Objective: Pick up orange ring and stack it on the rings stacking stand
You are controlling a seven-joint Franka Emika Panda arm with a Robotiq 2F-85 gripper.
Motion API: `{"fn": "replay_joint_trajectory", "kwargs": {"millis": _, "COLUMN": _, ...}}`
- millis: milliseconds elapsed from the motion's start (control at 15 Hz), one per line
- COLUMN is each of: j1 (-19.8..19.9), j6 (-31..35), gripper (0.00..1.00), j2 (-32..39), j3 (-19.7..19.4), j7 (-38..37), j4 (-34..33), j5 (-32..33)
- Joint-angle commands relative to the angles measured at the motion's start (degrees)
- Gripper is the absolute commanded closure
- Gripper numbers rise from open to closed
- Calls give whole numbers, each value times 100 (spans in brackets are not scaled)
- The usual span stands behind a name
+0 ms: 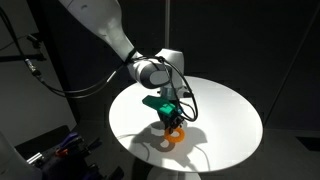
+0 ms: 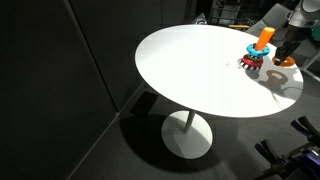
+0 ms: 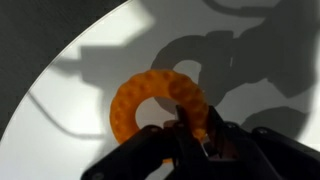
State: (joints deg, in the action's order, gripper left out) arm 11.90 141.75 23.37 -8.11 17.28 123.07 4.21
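On a round white desk [image 1: 225,105] in a dark room, a white robot arm [image 1: 100,25] reaches down toward a spot close to the desk's edge, well away from its middle. Its jaws point straight down over the orange ring [image 1: 174,136]. That approach suits a flat doughnut shape, which is probably easiest to take by pinching one side of its wall from above. Just beside the ring stands the rings stacking stand [image 2: 257,58], an upright orange peg rising from a base of blue and red rings. The upper part of the peg is bare, so there is room to drop a ring over it. The ring is held in the jaws, a little way above the desk. In the wrist view the ring [image 3: 160,98] fills the centre, with the dark jaws at its near rim. The jaws are clamped on the rim. By my judgement the ring is grasped and lifted, with the placing over the peg not yet done.
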Motion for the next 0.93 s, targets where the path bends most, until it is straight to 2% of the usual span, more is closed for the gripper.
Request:
{"fn": "replay_joint_trajectory", "kwargs": {"millis": 0, "j1": -35, "j6": -647, "gripper": 92, "j2": -386, "j3": 3, "j7": -158, "j4": -186, "j5": 86}}
{"fn": "replay_joint_trajectory", "kwargs": {"millis": 867, "j1": -149, "j6": -1786, "gripper": 92, "j2": -948, "j3": 193, "j7": -89, "j4": -962, "j5": -144}}
